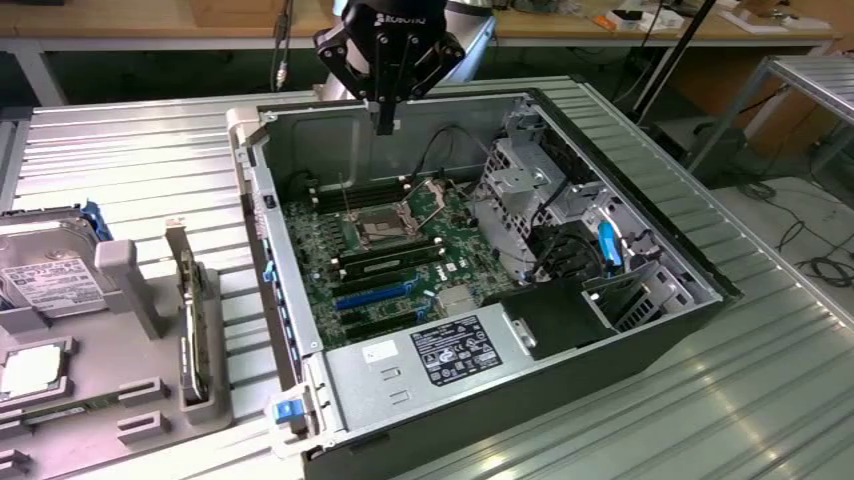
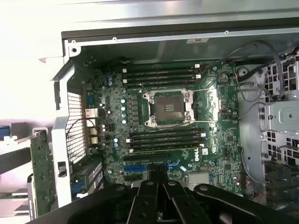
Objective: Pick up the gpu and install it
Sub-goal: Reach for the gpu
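Observation:
The gpu [image 1: 192, 335] stands on edge in a slot of the grey holder [image 1: 134, 300] at the exterior view's left, outside the computer case [image 1: 641, 350]. The wrist view catches its green board [image 2: 42, 175] beside the case's rear wall. My gripper [image 1: 386, 122] hangs above the open case, well away from the gpu. Its fingers [image 2: 150, 179] are shut together with nothing between them, pointing down over the motherboard [image 2: 219, 135] near the blue expansion slots [image 2: 140, 164].
The case lies on its side on a ribbed metal table [image 1: 120, 150]. An empty CPU socket [image 2: 168, 107] and memory slots lie on the board, with a drive cage [image 1: 527, 190] and cables beside it. The holder also carries a hard drive [image 1: 47, 275] and a processor [image 1: 34, 372].

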Available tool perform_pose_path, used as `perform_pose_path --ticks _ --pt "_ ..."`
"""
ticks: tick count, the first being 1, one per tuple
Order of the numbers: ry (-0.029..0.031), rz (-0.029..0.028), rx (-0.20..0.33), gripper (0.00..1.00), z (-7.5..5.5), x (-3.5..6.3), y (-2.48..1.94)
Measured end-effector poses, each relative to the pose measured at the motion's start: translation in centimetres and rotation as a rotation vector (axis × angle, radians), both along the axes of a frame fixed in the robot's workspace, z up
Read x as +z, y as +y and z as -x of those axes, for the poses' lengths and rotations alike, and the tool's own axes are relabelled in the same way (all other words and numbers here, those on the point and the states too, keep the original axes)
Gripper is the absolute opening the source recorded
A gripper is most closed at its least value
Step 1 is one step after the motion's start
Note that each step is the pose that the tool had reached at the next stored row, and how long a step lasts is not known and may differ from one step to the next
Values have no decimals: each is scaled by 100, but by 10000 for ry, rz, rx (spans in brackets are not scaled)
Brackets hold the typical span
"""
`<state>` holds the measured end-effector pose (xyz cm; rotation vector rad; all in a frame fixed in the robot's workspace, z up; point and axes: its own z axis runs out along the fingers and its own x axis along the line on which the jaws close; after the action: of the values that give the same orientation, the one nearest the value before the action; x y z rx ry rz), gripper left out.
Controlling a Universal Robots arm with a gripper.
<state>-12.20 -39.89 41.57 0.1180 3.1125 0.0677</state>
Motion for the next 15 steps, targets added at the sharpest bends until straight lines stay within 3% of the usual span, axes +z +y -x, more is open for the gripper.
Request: perform_pose_path --ticks 15 --pt "0 -1 -1 11 57 -9 0"
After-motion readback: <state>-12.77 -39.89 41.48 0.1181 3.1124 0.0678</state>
